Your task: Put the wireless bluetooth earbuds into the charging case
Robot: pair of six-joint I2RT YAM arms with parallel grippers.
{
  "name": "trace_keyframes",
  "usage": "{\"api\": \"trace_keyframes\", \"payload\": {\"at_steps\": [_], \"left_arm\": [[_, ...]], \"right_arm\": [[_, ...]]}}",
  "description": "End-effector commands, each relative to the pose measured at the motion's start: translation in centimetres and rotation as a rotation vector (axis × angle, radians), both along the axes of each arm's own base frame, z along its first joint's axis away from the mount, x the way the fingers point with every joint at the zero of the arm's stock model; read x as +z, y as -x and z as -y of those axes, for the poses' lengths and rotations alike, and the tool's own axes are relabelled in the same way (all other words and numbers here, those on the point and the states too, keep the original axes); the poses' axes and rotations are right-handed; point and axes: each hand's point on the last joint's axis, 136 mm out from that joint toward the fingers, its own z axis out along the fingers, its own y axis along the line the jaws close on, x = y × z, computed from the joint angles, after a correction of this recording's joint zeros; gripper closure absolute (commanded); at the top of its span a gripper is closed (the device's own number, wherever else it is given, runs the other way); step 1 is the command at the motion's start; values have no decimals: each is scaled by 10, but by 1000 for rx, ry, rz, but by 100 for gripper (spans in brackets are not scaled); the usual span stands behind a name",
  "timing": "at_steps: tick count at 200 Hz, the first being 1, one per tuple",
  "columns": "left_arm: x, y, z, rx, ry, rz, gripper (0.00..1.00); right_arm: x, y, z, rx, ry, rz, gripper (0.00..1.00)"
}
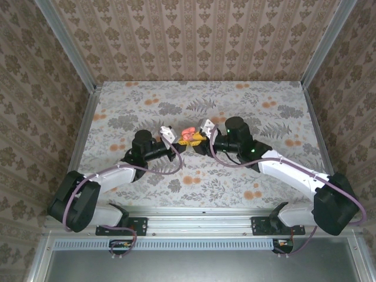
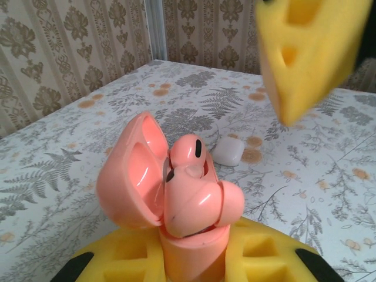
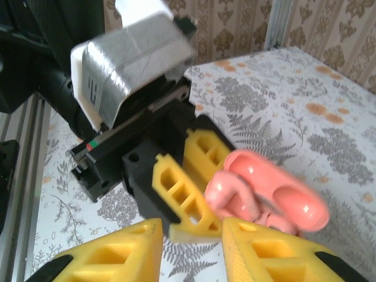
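Left gripper [image 2: 188,261] is clamped on the base of one coral-pink case [image 2: 132,176], lid swung open. One coral-pink earbud [image 2: 191,167] sits at the case's mouth. A second rounded pink lump beside it is hard to make out. Right gripper [image 3: 191,249] is just beside the case, fingers apart, nothing seen between them. Farther back, the left wrist view picks up one white case [image 2: 228,151] lying on the table [image 2: 70,176]. From above, the pink case is a small blob between both grippers, detail lost.

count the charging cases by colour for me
pink case: 1
white case: 1
total: 2
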Motion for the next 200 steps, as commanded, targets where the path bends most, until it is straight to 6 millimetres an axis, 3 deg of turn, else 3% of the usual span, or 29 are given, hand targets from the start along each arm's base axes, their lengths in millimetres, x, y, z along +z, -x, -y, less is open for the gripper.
{"api": "trace_keyframes", "payload": {"at_steps": [1,66,200], "left_arm": [[2,0,-1,11,-27,64,86],[0,3,1,10,-36,80,86],[2,7,2,5,-37,92,86]], "right_arm": [[8,-6,2,-84,-31,46,68],[-2,-5,-14,-100,-41,109,69],[-20,-17,-15,-173,-64,63,74]]}}
